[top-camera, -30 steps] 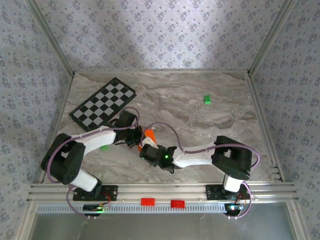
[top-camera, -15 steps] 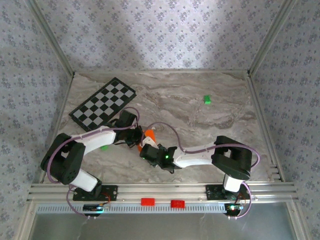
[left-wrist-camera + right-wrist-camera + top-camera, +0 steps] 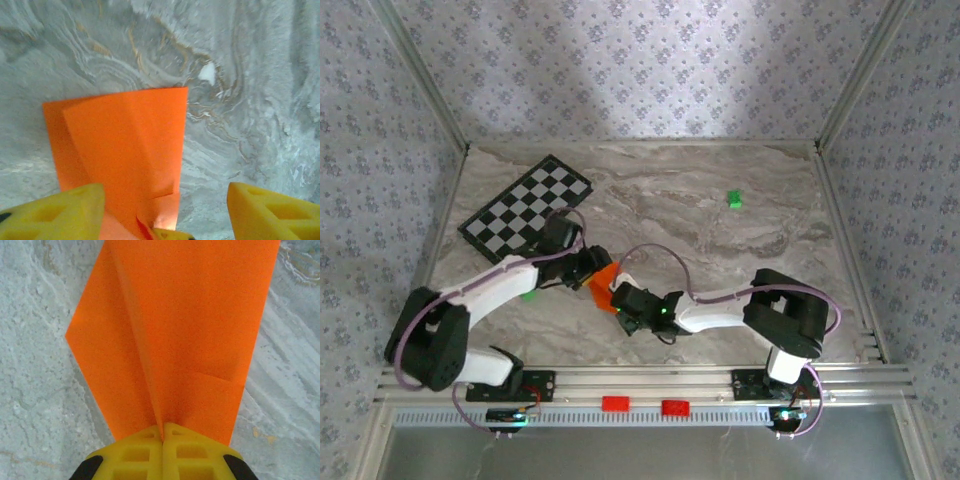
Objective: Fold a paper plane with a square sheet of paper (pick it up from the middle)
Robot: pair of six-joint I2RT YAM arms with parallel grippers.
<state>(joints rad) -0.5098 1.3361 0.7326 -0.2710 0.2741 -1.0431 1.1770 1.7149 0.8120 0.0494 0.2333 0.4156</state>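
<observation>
Your right gripper (image 3: 162, 432) pinches the orange paper (image 3: 185, 325).
You see its yellow fingers (image 3: 135, 455) pressed together on the folded paper's near end, with the gray table (image 3: 35, 405) behind.

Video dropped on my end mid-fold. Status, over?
Left gripper open, fingers spread over the folded orange paper. Right gripper shut on its creased end. Nothing in the way; checkered board off to the far left.

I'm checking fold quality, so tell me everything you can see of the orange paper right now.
The orange paper is thin, plain and bright, folded into overlapping layers with a long crease running to its narrow end, where the yellow fingers of the right gripper are shut on it. The open left gripper straddles it without gripping. It sits over the marble table, near the front middle.
</observation>
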